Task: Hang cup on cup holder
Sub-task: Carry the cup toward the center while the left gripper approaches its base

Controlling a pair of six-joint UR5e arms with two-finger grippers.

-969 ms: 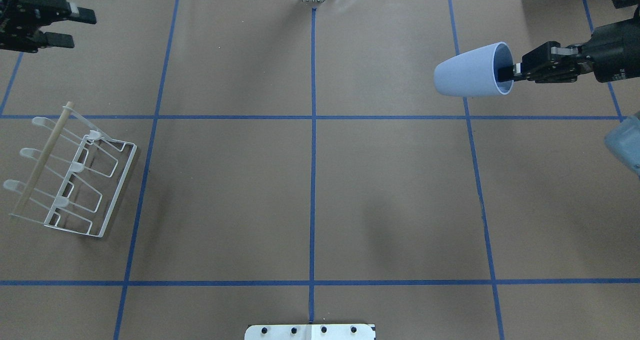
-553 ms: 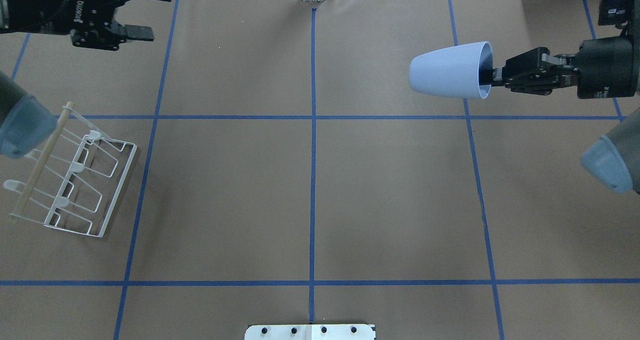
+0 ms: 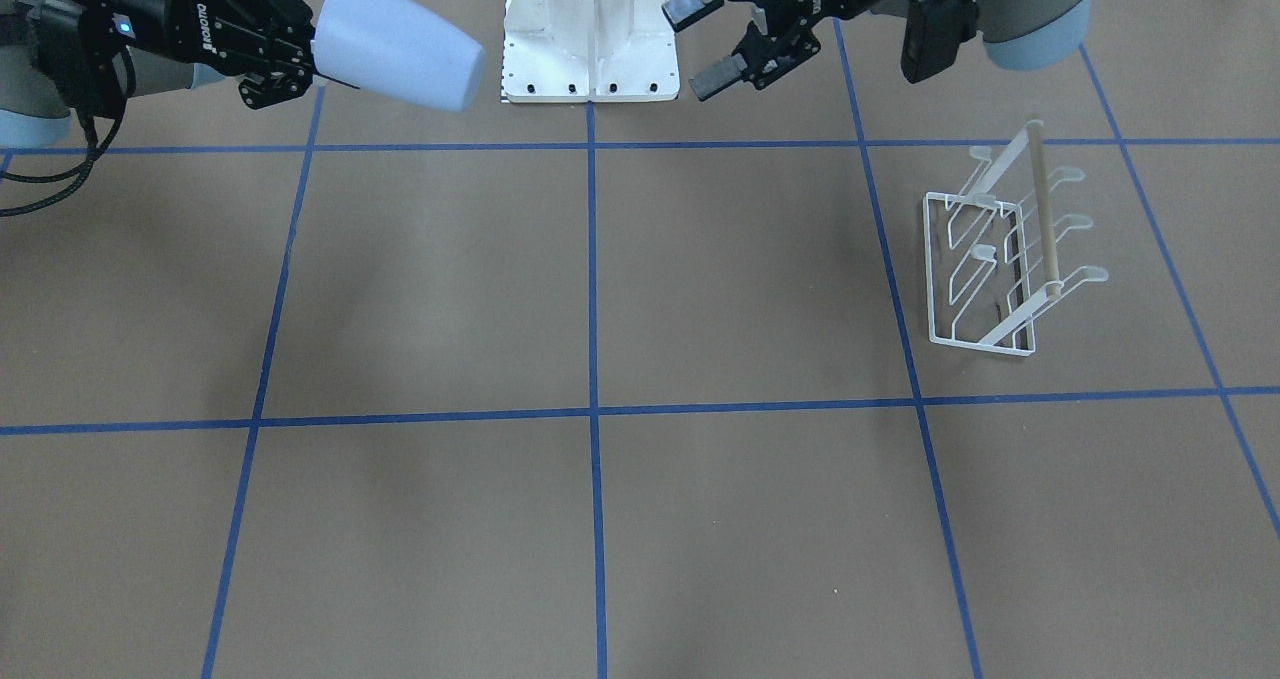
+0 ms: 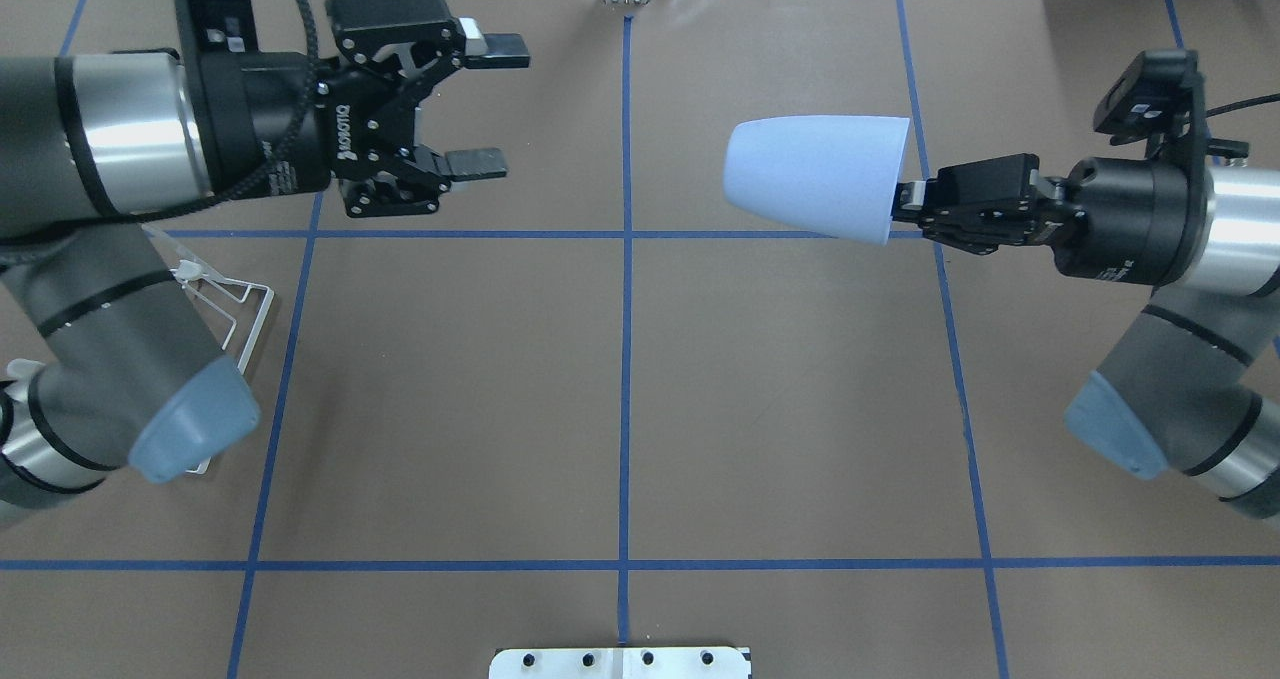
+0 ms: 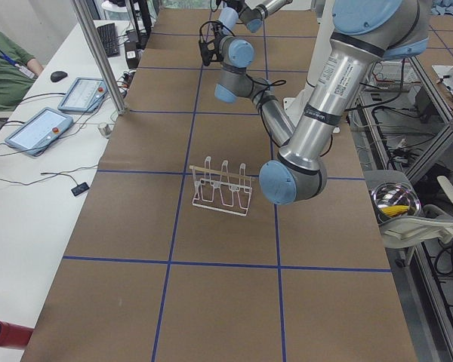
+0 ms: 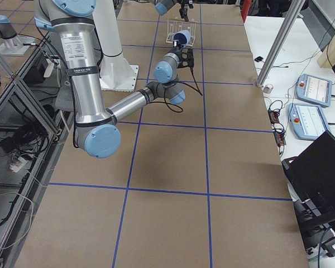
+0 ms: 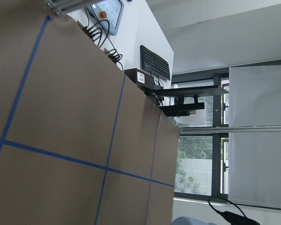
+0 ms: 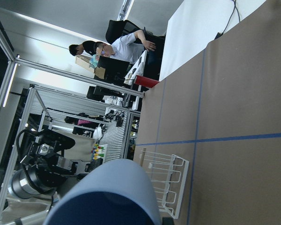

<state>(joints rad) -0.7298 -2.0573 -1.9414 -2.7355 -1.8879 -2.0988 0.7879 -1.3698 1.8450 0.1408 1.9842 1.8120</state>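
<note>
The light blue-grey cup is held on its side above the table, base pointing to the table's middle. My right gripper is shut on its rim, one finger inside. The cup also shows in the front view and the right wrist view. My left gripper is open and empty, facing the cup across the centre line, well apart from it. The white wire cup holder with its wooden rod stands empty on the robot's left side. In the overhead view my left arm hides most of it.
The white robot pedestal stands at the table's robot-side edge, between the arms. Blue tape lines divide the brown table cover. Tablets lie on a side desk, and people sit beyond the table's far end.
My right gripper has carried the cup toward the table's middle. My left gripper has swung in from the far left corner toward the centre, and its arm now covers the cup holder in the overhead view.
</note>
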